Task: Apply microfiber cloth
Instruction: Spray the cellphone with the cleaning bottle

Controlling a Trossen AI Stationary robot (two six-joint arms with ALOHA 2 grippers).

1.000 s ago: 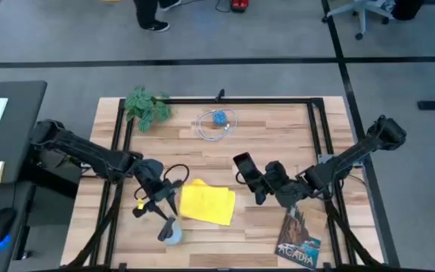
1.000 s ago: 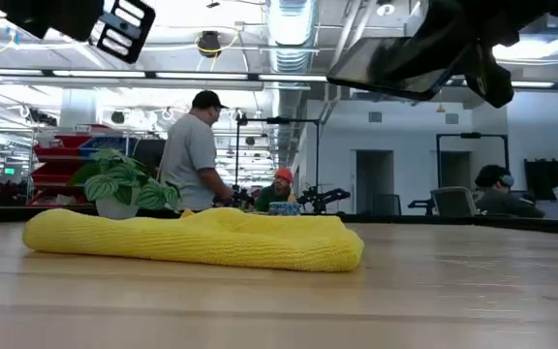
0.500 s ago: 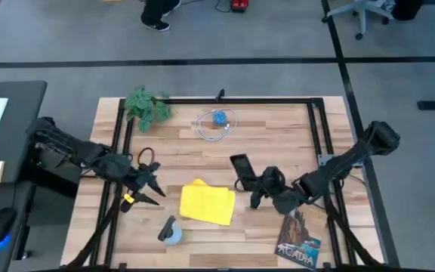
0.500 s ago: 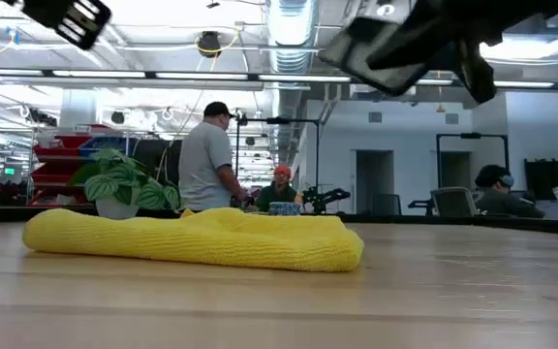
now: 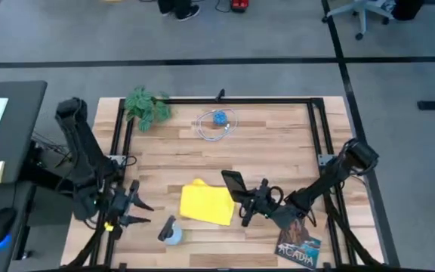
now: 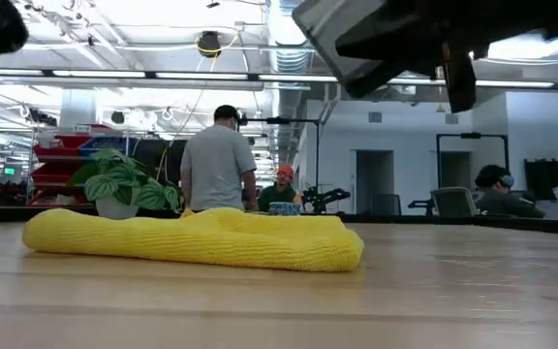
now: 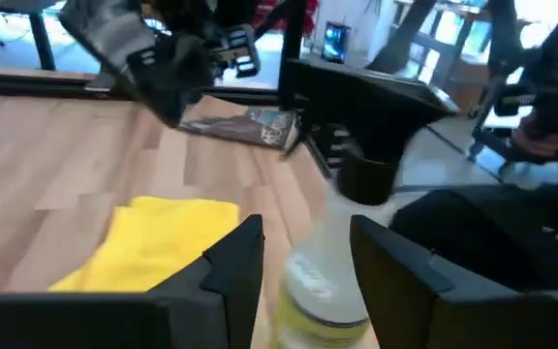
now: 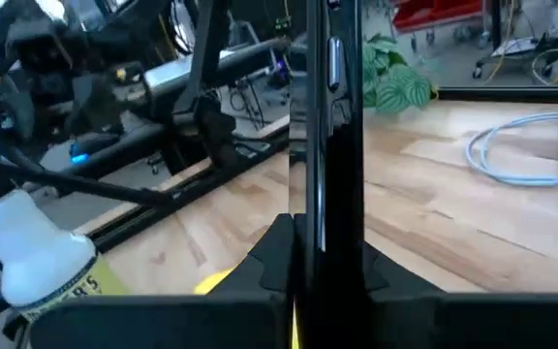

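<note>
One microfiber cloth [image 5: 206, 204], bright yellow and rumpled, flat on the wooden bench [image 5: 278, 136] near its front middle; long axis slightly tilted, running roughly left to right across the bench. In the low view, a long low yellow mound [image 6: 192, 239].

One black smartphone [image 5: 234, 185], pinched at its lower end by the right end effector [image 5: 249, 202], held above the cloth's right edge; edge-on and upright in the right wrist view [image 8: 325, 126], clamped between the two dark fingers [image 8: 271, 257].

Left end effector [image 5: 131, 211] at the bench's front left corner, fingers spread, holding nothing; just beside it, one spray bottle [image 5: 171, 231] with a black trigger head, standing between the fingers in the left wrist view [image 7: 332, 262]. Yellow label on the bottle, writing too blurred to read.

One green leafy plant [image 5: 146, 106] at the rear left. One blue object ringed by a white cable [image 5: 217, 122] at the rear middle. One book [image 5: 299, 243] at the front right, cover lettering "CADIA" legible.

One person [image 6: 218, 165] standing in the room behind the bench.
</note>
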